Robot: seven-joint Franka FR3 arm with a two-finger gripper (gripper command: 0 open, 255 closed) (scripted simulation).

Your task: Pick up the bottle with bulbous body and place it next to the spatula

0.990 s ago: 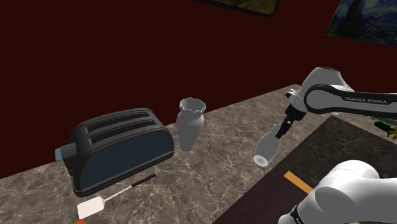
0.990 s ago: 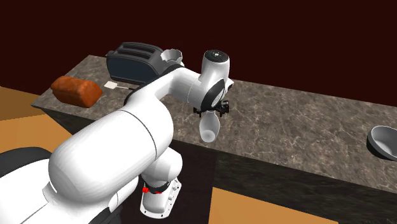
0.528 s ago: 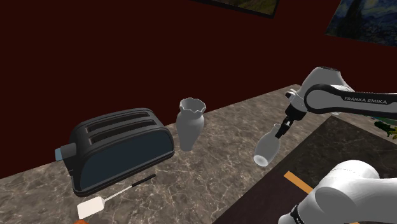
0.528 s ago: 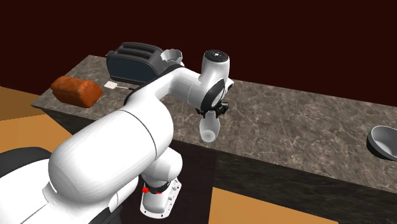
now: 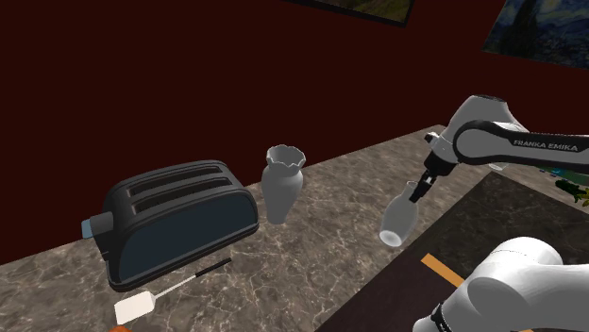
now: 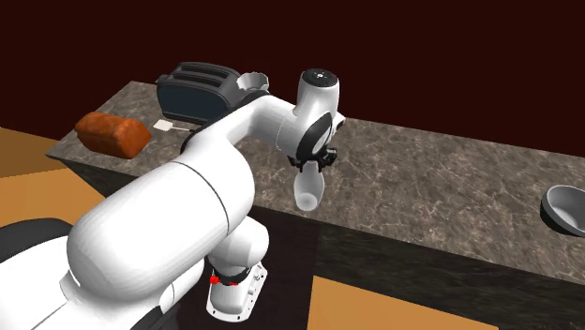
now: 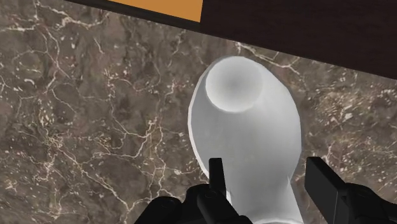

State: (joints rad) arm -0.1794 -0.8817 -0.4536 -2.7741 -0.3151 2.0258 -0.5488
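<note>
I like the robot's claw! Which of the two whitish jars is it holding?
The smooth round-bodied bottle, gripped at its neck by the claw. The wavy-rimmed vase stands alone beside the toaster.

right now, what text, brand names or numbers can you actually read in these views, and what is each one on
"FRANKA EMIKA": on the forearm link of the white arm, read in the shoulder view.
Nothing else can be read: the white bottle, the black toaster, the white vase and the wall painting carry no legible words or numbers.
</note>
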